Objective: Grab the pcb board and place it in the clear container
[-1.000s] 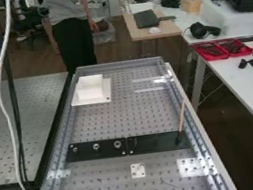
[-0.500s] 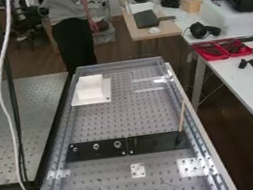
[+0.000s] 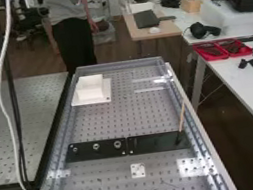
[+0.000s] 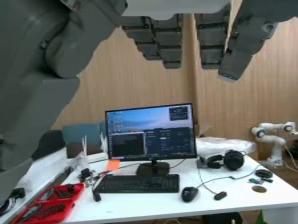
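Across the perforated metal surface (image 3: pixel 104 121) lie two black strips (image 3: pixel 158 143) end to end, a white block (image 3: pixel 90 87) on a white plate (image 3: pixel 107 89) beyond them. The hand (image 4: pixel 168 42) hangs with straight fingers apart. I cannot tell which piece is the pcb board or the clear container.

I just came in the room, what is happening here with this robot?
The robot should put a pcb board into a clear container, but at this moment nothing is being handled. Its hand is open and empty, with a desk and a monitor behind it in the wrist view. On the bench, a white block sits on a flat white base, and a thin stick leans by the black plates.
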{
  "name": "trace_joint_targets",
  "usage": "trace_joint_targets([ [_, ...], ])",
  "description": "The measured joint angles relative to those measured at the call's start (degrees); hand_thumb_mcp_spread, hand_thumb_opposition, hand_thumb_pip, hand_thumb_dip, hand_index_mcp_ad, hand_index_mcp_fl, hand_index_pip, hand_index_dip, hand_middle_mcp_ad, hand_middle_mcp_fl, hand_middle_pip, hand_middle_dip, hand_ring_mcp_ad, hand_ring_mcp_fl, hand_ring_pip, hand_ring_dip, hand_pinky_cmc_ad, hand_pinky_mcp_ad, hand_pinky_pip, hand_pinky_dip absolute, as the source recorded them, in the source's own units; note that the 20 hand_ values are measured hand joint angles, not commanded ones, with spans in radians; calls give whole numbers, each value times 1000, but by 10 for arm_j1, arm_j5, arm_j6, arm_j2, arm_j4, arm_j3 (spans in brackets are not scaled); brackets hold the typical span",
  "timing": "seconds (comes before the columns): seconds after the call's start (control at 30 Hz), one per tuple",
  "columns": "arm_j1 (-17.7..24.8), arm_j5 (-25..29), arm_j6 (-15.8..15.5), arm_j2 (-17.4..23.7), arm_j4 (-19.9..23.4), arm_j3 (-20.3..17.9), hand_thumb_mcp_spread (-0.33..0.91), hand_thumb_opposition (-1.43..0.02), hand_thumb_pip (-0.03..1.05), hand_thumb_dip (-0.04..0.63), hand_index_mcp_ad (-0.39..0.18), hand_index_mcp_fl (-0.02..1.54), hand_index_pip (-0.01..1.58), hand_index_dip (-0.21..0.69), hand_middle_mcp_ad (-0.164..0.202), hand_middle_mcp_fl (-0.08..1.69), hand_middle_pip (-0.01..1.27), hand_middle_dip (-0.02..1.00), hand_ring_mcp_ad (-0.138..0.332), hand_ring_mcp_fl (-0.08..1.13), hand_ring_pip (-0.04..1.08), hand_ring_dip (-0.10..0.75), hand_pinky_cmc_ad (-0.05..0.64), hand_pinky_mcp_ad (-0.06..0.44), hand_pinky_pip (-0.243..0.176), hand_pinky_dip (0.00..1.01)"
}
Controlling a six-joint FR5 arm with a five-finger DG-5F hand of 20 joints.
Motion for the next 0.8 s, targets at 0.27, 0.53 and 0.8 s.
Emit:
trace_joint_targets([
  [0.27, 1, 1, 1, -2, 20, -19, 155, -878, 119, 21, 169, 58, 101, -30, 183, 40, 168, 26, 312, 112, 103, -51, 380, 295, -138, 534],
  [0.53, 3, 3, 5, -8, 42, -41, 155, -881, 119, 24, 169, 58, 101, -30, 183, 40, 168, 26, 316, 112, 103, -51, 380, 295, -138, 536],
  [0.8, 3, 7, 15, -17, 64, -63, 155, -881, 120, 24, 169, 58, 101, -30, 183, 44, 168, 28, 316, 112, 103, -47, 380, 295, -138, 536],
])
